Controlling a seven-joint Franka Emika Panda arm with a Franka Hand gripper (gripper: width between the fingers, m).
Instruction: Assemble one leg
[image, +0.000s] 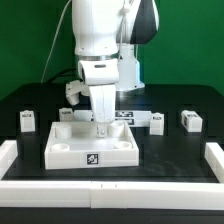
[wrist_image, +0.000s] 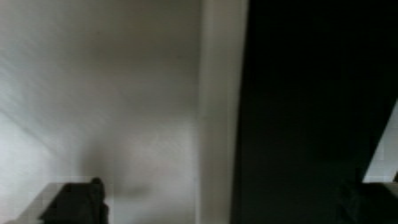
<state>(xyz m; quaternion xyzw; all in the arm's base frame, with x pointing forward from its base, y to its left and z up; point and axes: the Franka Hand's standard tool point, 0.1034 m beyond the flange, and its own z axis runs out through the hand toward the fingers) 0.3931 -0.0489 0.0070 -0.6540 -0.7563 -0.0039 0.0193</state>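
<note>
My gripper (image: 100, 128) points straight down over the far part of the large white square panel (image: 92, 146), its fingertips at the panel's rim. Four small white legs with square markers lie loose on the black table: one at the exterior view's left (image: 27, 120), one behind the arm (image: 72, 92), and two at the right (image: 155, 122) (image: 190, 120). None is between the fingers. The wrist view is blurred: the gripper (wrist_image: 228, 205) has its dark fingertips (wrist_image: 75, 202) far apart, over a white surface (wrist_image: 125, 100) that meets black table. The gripper is open and empty.
The marker board (image: 128, 117) lies flat just behind the panel. White rails border the table at the left (image: 8, 150), right (image: 214, 152) and front (image: 110, 188). A green wall stands behind.
</note>
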